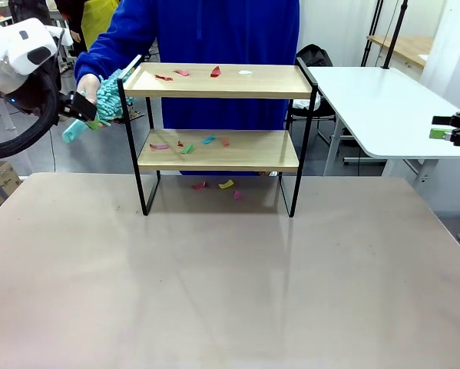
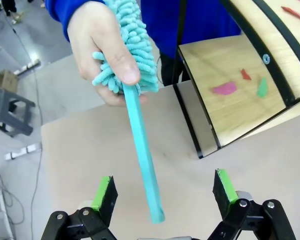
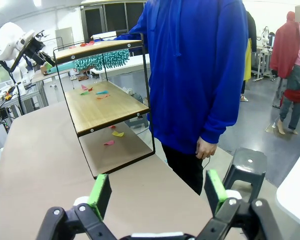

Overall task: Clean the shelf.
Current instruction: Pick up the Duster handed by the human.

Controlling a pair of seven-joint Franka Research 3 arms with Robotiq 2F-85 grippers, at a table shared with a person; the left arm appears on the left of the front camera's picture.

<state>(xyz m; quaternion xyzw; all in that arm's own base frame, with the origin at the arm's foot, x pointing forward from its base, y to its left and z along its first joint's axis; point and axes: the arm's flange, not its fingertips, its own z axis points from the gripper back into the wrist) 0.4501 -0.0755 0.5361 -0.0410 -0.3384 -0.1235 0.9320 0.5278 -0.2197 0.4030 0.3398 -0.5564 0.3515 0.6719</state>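
Shelf point(image 1: 218, 83): a small two-tier rack, two light wooden boards in a thin black metal frame. It stands upright on four legs at the far middle of the beige worktop point(image 1: 230, 292), directly in front of a person in a blue hooded top point(image 1: 214, 31).

Small coloured paper scraps point(image 1: 185, 147) lie on both boards, and a few more on the worktop under the lower board.

The person's hand point(image 2: 102, 42) grips the fluffy head of a teal chenille duster with a flat teal handle point(image 2: 139, 125), just beside the left end of the top board.

Left arm's jaws: spread wide. The handle's free end hangs between the green pads point(image 2: 103, 192); no contact visible.

Right arm's jaws: spread wide with nothing between them, well off to the shelf's right beside a white side table point(image 1: 383, 108).
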